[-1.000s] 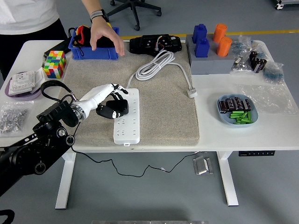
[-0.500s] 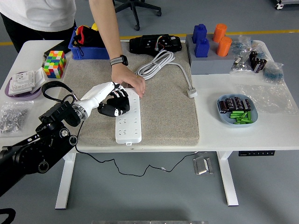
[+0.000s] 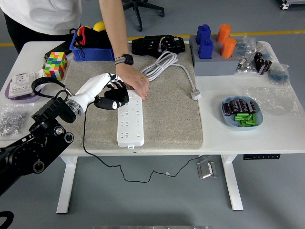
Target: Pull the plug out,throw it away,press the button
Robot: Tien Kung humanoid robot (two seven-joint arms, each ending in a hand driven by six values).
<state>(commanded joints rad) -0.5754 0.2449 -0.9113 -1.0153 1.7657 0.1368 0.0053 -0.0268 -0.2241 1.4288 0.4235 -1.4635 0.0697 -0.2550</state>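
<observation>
A white power strip [image 3: 130, 121] lies on the grey mat [image 3: 167, 114], its white cable [image 3: 159, 67] coiled behind it. My left hand [image 3: 112, 97] is at the strip's far left corner, fingers curled on a black plug [image 3: 113, 101] held just off the strip's left edge. A person's hand [image 3: 135, 84] reaches down from the far side and presses on the strip's far end, right next to my fingers. The strip's button is hidden under these hands.
A blue bin [image 3: 93, 53] and a colour cube [image 3: 55, 64] stand at the back left. A black device [image 3: 159, 45] lies behind the mat. Blue and orange blocks [image 3: 212, 40] stand at the back right. A blue plate [image 3: 228, 118] of small parts is on the right.
The person's hand came from the blue bin down onto the strip's far end. My left hand moved back and left with the black plug, off the strip's sockets.
</observation>
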